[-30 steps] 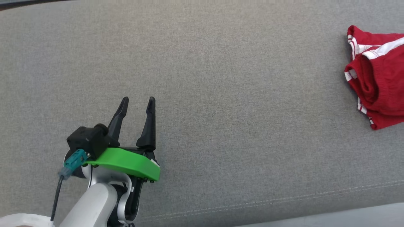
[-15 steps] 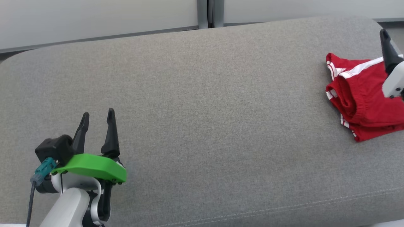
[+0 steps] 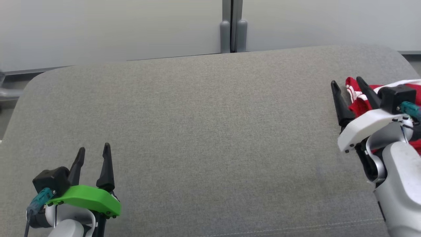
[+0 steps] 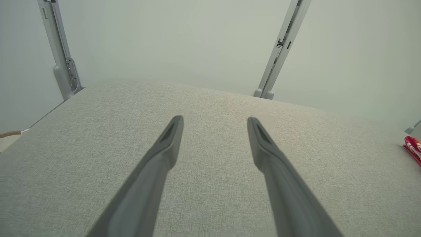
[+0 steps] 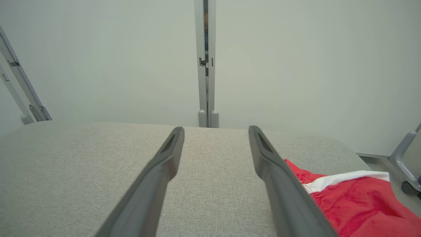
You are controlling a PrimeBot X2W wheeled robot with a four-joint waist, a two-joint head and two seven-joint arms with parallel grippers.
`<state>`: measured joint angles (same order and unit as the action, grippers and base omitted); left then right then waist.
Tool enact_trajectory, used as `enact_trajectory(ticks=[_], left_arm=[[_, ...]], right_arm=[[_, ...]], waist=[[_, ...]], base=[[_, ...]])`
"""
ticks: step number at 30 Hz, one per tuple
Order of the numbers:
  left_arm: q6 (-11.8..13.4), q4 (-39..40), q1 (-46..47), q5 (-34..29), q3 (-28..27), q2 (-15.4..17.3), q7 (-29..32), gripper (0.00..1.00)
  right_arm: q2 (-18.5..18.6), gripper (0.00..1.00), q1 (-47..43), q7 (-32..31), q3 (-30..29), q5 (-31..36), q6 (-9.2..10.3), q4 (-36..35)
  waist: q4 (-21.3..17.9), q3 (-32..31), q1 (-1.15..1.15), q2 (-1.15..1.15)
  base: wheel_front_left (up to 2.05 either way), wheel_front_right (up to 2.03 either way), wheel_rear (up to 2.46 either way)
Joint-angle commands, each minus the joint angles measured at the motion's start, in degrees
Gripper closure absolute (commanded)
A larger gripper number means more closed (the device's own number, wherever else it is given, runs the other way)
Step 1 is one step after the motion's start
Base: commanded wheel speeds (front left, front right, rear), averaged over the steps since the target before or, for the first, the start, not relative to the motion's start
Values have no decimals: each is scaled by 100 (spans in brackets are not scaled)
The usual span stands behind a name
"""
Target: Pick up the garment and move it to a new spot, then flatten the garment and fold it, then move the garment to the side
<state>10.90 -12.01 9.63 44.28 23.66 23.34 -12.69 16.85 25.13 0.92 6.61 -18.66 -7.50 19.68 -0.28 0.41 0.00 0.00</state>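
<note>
from the head view, the red garment (image 3: 354,98) lies folded at the far right end of the grey bench (image 3: 210,131), white stripes showing, and partly hidden behind the right arm. the right tool (image 3: 346,81) hangs at that same end of the bench, fingers spread wide with nothing between them, their tips at the garment's far-left corner; i can't tell whether they touch the cloth. the left tool (image 3: 94,147) sits over the near left part of the bench, also wide and empty, well apart from the garment.

from the left wrist, the left tool (image 4: 214,119) points across bare bench (image 4: 65,148) toward the back edge, jaws apart. a sliver of the garment (image 4: 412,148) shows at the bench's far right end.

from the right wrist, the right tool (image 5: 215,128) is wide too, over the bench (image 5: 65,164). the garment (image 5: 361,204) lies just beside and under its right finger, not between the two.

by my reckoning the job is all but done: the garment looks folded and ungripped, so the pick-up, the move to a new spot on the bench, the flattening, the fold and the final shift aside are all behind me. the right tool needs only to draw back from the cloth.
</note>
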Motion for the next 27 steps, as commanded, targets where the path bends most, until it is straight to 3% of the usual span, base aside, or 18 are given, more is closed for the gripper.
enact_trajectory(ticks=[1, 14, 27], left_arm=[[-64, -29, -111, 45, 17, 14, -26, 0], [-153, -9, -582, 96, 178, -32, -64, 0], [-37, 154, -905, 20, 157, -62, -154, 0]], right_arm=[[-188, 0, -231, 76, -43, 75, 2, -73], [-1206, 0, -1532, 381, -152, 433, 2, -547], [-1387, 0, -2443, 363, -210, 382, 2, -1257]], waist=[[138, -102, 0, 0], [260, -330, 0, 0], [205, -494, 0, 0]], base=[[0, 0, 0], [0, 0, 0], [0, 0, 0]])
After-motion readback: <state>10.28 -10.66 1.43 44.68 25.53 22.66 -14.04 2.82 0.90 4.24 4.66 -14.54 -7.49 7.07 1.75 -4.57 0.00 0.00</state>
